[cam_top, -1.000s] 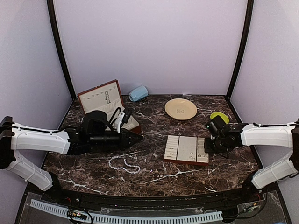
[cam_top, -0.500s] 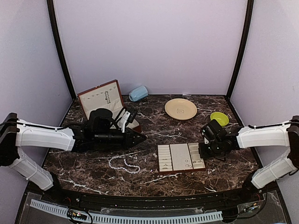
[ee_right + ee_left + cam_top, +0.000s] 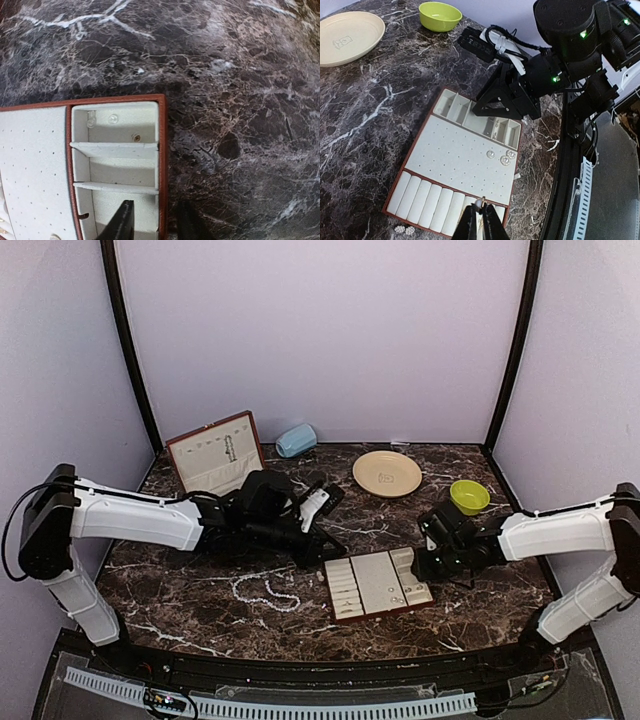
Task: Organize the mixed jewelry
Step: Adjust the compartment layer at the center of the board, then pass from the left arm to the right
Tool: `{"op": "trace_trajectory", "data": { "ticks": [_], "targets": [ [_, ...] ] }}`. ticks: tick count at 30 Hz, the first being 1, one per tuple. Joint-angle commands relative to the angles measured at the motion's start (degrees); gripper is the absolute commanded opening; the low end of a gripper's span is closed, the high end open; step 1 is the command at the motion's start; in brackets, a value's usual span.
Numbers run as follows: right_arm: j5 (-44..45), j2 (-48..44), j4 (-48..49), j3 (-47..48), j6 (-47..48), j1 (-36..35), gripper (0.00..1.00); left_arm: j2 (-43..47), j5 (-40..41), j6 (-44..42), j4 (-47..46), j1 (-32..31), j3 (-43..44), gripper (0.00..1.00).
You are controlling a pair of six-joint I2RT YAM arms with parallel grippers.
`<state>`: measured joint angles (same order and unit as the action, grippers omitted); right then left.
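Tightly around a tiny silvery ring (image 3: 481,201), the left end effector (image 3: 481,210).

pearl strand (image 3: 268,593): white, loose curl, l. of tray (image 3: 368,578) | silvery studs (image 3: 501,157): on tray pad | tiny ring (image 3: 481,201): pinched over tray

No readable text, label, brand or number anywhere. Only a small faint mark at the centre of the cream plate (image 3: 370,22), too blurred to read.
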<state>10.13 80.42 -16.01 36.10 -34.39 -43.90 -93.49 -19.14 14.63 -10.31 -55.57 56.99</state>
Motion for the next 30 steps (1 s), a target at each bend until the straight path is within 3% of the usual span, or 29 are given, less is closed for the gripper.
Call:
{"op": "trace_trajectory", "data": {
  "ticks": [1,7,16,23,30],
  "targets": [
    [1.3,-3.2,1.7,-0.4,-2.1,-0.5,0.38,-3.3,-1.0,-3.6,7.3,-1.5,5.6,0.08],
    [2.9,-7.5,1.8,-1.7,-3.1,-0.5,0.49,-9.2,-1.4,-5.2,13.4,-3.5,11.9,0.08],
    [1.9,-12.0,2.8,-3.2,-2.8,-0.5,0.53,-15.2,-2.0,-4.1,17.1,-5.7,18.2,0.08],
    [-9.3,-14.8,6.5,-6.0,-2.5,-0.5,0.52,-18.4,-5.0,-0.9,17.3,-6.3,21.1,0.08],
    [-21.9,-20.4,18.0,-12.5,-3.8,-0.5,0.47,-19.1,-6.8,2.9,12.8,-6.1,19.8,0.08]
  ]
}}
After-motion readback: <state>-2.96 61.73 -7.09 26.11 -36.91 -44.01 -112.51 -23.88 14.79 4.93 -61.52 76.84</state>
